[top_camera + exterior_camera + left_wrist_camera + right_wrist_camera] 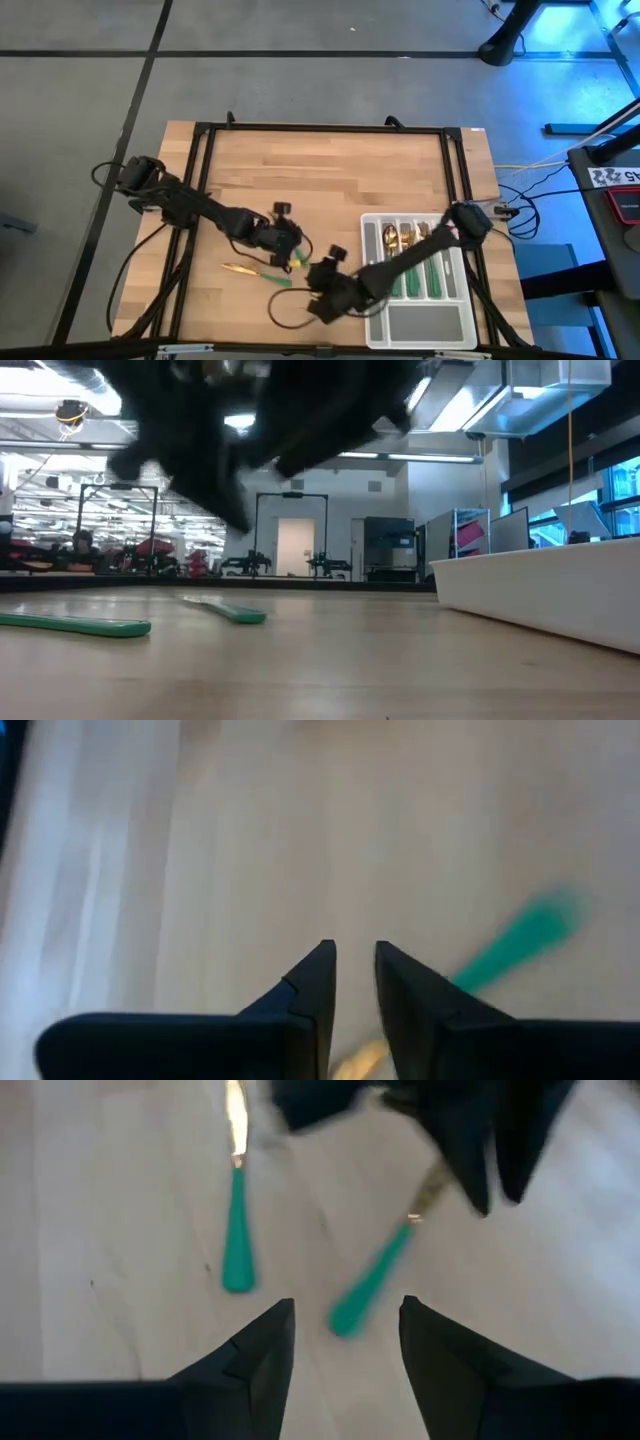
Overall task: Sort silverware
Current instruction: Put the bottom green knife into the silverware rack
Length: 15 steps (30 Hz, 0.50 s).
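Observation:
Two pieces of silverware with green handles and gold heads lie flat on the wooden table. One (245, 268) (237, 1230) is nearer the left edge. The other (291, 262) (375, 1285) (520, 935) lies under my left gripper (285, 242) (355, 965), which hovers low over its gold end with only a narrow gap between the fingers and nothing in it. My right gripper (325, 285) (345, 1330) is open, above the table by the free ends of both handles. More silverware (415, 262) lies in the tray's slots.
The pale grey divided tray (430, 322) (540, 590) sits on the table's right near part, under the right arm. A black cable (285, 312) loops on the table by the right gripper. Bare wood stretches toward the far edge (330, 160).

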Each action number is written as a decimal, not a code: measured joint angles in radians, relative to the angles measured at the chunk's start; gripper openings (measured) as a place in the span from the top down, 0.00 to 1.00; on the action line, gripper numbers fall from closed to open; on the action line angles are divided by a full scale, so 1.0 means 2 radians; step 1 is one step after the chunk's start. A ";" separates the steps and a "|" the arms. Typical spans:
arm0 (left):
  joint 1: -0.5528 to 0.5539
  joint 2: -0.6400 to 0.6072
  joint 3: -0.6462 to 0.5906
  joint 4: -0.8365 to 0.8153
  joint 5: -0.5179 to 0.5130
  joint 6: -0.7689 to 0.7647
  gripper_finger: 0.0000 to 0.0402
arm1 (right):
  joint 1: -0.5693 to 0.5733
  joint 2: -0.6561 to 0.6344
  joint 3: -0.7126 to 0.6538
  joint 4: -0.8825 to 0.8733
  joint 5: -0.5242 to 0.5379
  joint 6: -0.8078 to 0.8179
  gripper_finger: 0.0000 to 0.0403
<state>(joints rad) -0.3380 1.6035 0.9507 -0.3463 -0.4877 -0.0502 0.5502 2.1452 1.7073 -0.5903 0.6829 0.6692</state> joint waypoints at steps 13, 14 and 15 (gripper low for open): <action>0.055 -0.074 -0.231 0.103 0.007 -0.159 0.81 | -0.087 0.106 0.000 0.147 -0.014 -0.136 0.30; 0.049 -0.080 -0.242 0.117 0.008 -0.168 0.82 | -0.091 0.113 0.000 0.164 -0.023 -0.152 0.30; 0.043 -0.083 -0.257 0.135 0.007 -0.179 0.83 | -0.097 0.120 0.000 0.180 -0.031 -0.168 0.31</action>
<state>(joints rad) -0.2524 1.4375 0.4375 -0.0772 -0.4740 -0.4086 0.3568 2.3849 1.7069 -0.2295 0.6207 0.3338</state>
